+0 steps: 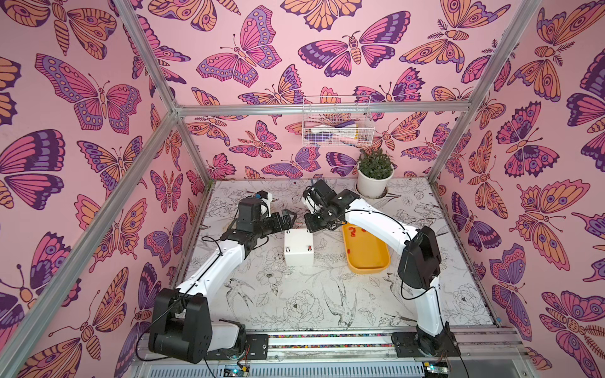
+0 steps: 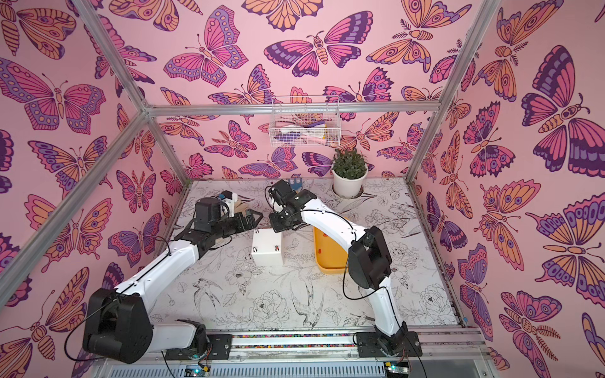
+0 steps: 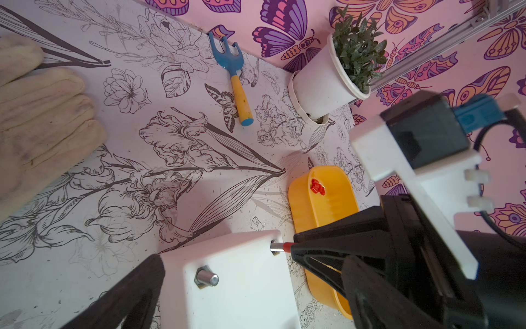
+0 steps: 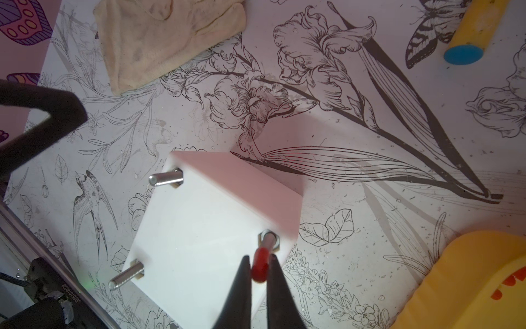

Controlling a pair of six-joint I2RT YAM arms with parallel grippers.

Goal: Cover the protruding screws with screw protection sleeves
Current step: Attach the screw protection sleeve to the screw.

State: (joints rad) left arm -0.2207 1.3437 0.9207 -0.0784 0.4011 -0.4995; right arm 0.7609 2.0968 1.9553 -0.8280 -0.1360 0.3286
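- White box stands mid-counter, with the yellow tray just beside it on the robot's right.
- Right jaws are clenched on one red sleeve, with black fingertips pinching it from either side.
- That sleeve sits on the tip of the far right stud. Bare silver shank shows below it, down to the nut.
- The left wrist view shows the same: the sleeve is on the stud's end, only part way down.
- Left jaws are released and spread wide at the box's far left side. Cannot tell whether they touch the box.
- Far left stud and near left stud are both bare metal.
- The near right corner shows a red dot in a top view, too small to tell whether it is a cap. In the right wrist view the fingers hide that corner.
- Loose sleeves lie clustered at the tray's far end.
- A beige glove lies at the far left of the counter and a blue hand rake near the back wall.
- A potted plant stands in the far right corner, and a wire basket hangs on the back wall.
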